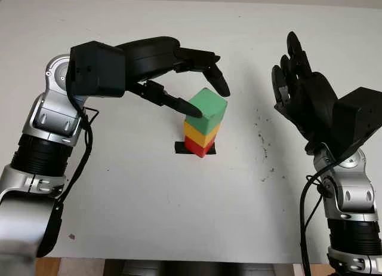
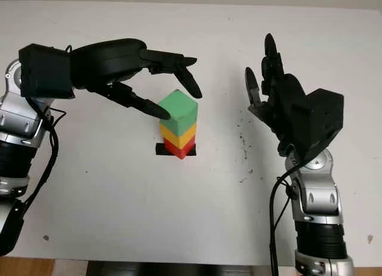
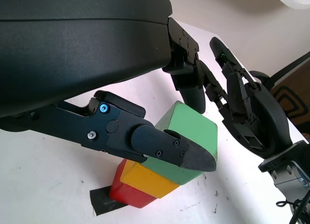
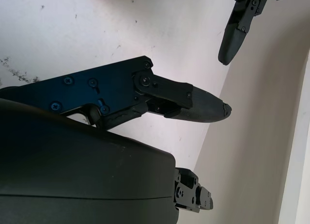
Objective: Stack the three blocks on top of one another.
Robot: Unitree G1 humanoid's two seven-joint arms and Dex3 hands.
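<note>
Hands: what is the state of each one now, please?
Left hand: around the green block atop the stack; whether it grips cannot be told.
Right hand: open, raised to the right of the stack.

Left robot hand and right robot hand: matte black shells, jointed three-finger digits. Forearms silver with black ribbed rings. Loose black cables run along both; blue screws on finger links.

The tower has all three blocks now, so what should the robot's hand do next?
Probably lift the left hand slowly up and away. The green block already sits on the yellow block and red block, and the fingers are beside it, so a sideways pull might knock it. The right hand waits open, off to the side.
</note>
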